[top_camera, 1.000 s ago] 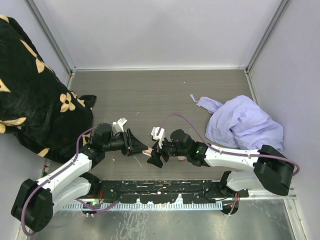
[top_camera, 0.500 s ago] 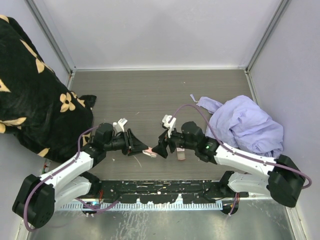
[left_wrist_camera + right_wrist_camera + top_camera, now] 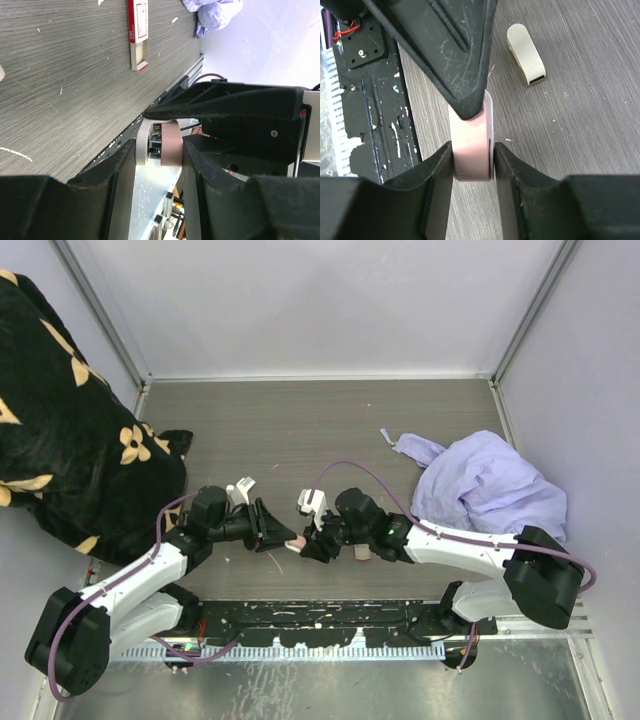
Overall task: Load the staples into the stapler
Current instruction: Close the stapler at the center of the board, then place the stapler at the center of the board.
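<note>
Grey tabletop [image 3: 300, 430] — left gripper [image 3: 159, 155], right gripper [image 3: 473, 165] both clench the stapler [image 3: 296, 541], perhaps to open it; staples [image 3: 138, 35] lie at its three o'clock.

Stapler [image 3: 470, 155] by middle of table's [image 3: 300, 430] near edge. Staples [image 3: 138, 35] flat on table just right of it; cloth [image 3: 490, 485] further right, against right edge. Blanket [image 3: 70, 420] over left edge.
</note>
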Action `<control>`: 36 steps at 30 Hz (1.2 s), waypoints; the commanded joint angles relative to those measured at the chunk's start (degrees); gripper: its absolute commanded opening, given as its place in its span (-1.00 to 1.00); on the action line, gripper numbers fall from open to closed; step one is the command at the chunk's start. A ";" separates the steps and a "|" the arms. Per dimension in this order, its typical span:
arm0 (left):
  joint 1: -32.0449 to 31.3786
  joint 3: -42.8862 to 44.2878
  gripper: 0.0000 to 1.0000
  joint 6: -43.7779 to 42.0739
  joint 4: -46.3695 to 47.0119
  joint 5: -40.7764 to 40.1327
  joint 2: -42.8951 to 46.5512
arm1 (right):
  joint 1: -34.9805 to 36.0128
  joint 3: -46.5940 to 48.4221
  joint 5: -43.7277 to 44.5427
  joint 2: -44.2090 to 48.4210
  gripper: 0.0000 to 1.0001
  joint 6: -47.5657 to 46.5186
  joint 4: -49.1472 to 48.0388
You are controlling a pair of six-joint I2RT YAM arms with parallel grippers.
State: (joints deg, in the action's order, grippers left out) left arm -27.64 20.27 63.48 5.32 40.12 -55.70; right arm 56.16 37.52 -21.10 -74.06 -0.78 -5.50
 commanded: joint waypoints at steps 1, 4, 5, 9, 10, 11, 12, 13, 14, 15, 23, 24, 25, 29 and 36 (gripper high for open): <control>-0.06 0.20 -0.99 -1.21 1.70 1.27 0.79 | 0.41 3.33 -0.35 -0.80 -0.36 -1.73 -1.36; -0.05 0.18 -0.76 -1.41 1.98 1.76 1.08 | 0.51 4.42 -0.27 -1.75 -0.82 -2.34 0.07; -0.05 0.03 -0.65 -1.43 1.95 1.65 1.37 | 0.45 4.53 -0.19 -1.78 -0.91 -2.40 0.18; 0.47 0.90 0.26 -3.71 -3.28 -1.89 4.44 | 0.47 3.94 0.56 -1.08 -0.99 -2.74 0.20; 1.23 1.42 0.42 -4.85 -5.57 -3.35 5.47 | 0.48 3.79 0.84 -0.89 -0.99 -2.86 0.35; 1.68 1.97 0.54 -6.08 -8.45 -4.84 6.72 | 0.51 3.60 1.07 -0.91 -0.99 -3.06 0.44; 3.07 2.49 0.61 -7.30 -11.33 -6.62 7.86 | 0.49 3.47 1.26 -0.94 -0.99 -3.30 0.44; 4.58 3.02 0.66 -8.53 -14.19 -8.37 9.18 | 0.45 3.38 1.40 -1.17 -0.99 -3.46 0.46; 6.17 3.47 0.71 -9.80 -16.80 -9.75 10.36 | 0.46 3.39 1.43 -1.61 -0.99 -3.66 0.53; 7.82 3.76 0.73 -11.28 -18.66 -10.72 11.57 | 0.50 3.42 1.50 -2.06 -0.99 -3.84 0.54; 17.46 6.43 0.77 -20.92 -28.91 -23.99 15.61 | 1.14 6.99 2.20 -10.17 -0.99 -6.31 1.27; 17.44 6.83 0.81 -22.15 -29.08 -26.63 16.22 | 1.39 7.71 2.40 -11.55 -0.99 -6.75 1.35; 17.49 7.27 0.81 -23.13 -29.21 -28.98 16.68 | 1.61 8.65 2.51 -12.83 -0.99 -7.33 1.42; 17.45 8.03 0.82 -26.01 -29.18 -35.63 18.73 | 2.72 13.12 2.75 -18.21 -0.99 -9.63 3.21; 17.42 6.66 0.82 -30.75 -28.98 -37.91 21.20 | 4.44 23.20 0.75 -27.62 -0.99 -15.16 8.51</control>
State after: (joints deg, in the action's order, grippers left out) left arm -10.44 25.63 37.47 -23.99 5.91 -35.46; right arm 59.66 54.96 -18.83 -99.35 -11.55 1.58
